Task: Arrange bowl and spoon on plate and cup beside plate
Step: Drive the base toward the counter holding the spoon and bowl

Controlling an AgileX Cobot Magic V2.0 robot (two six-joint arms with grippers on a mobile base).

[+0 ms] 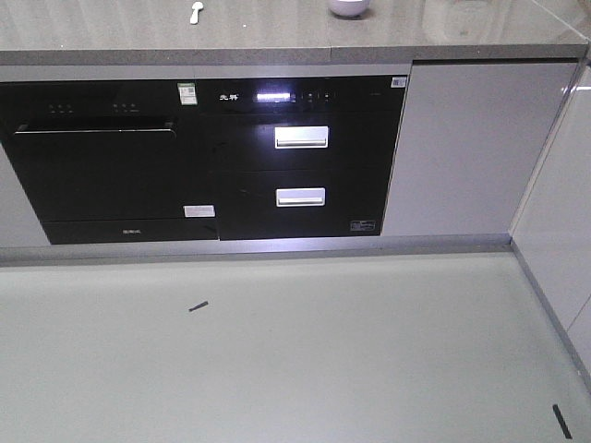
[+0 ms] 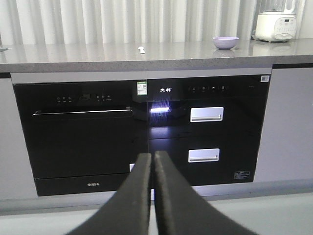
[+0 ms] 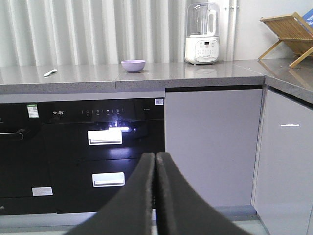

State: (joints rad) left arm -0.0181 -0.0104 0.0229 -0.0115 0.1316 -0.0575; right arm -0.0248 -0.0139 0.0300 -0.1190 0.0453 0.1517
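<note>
The lilac bowl (image 1: 349,7) (image 2: 225,42) (image 3: 133,65) sits on the grey countertop (image 1: 277,37), far from both arms. The pale spoon (image 1: 196,12) (image 2: 141,49) (image 3: 50,72) lies on the same counter to the bowl's left. Plate and cup are out of view. My left gripper (image 2: 152,155) is shut with nothing in it, held low in front of the black appliances. My right gripper (image 3: 155,155) is also shut and empty, level with the drawer fronts. Neither gripper appears in the exterior view.
A black built-in oven (image 2: 83,132) and a black drawer unit with two white handles (image 1: 301,137) fill the cabinet front. A white blender (image 3: 201,34) stands at the back of the counter, a wooden rack (image 3: 288,36) on the side counter. Pale floor (image 1: 277,351) lies before the cabinets.
</note>
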